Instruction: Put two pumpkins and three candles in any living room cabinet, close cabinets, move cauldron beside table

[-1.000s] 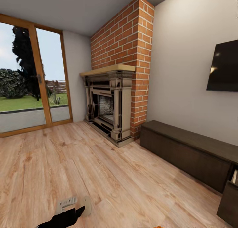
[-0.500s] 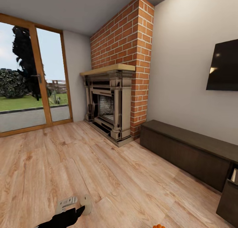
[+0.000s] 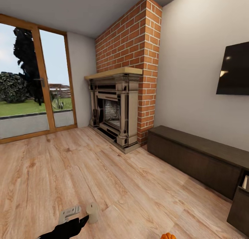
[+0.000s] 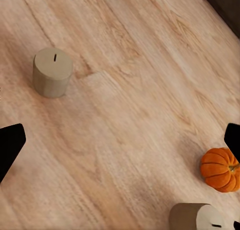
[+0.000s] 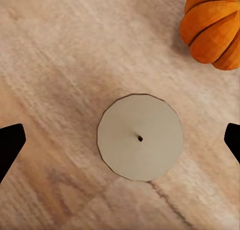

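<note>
Two candles (image 4: 52, 72) and one pumpkin (image 4: 220, 169) on plank floor (image 3: 103, 176).

Short beige-grey pillar candle (image 5: 140, 137) stands upright on wood floor w/ ribbed orange pumpkin (image 5: 214, 26) nearby; long dark-brown wood cabinet (image 3: 197, 159) sits vs. wall, end drawer open.

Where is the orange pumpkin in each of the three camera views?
Head view: the pumpkin sits at the picture's bottom edge, right of centre, cut off, on the wood floor.
Left wrist view: the pumpkin is at the picture's right edge, lower half.
Right wrist view: the pumpkin is in the picture's upper right corner, partly cut off.
Shared landmark: the candle beside it, in the left wrist and right wrist views.
</note>
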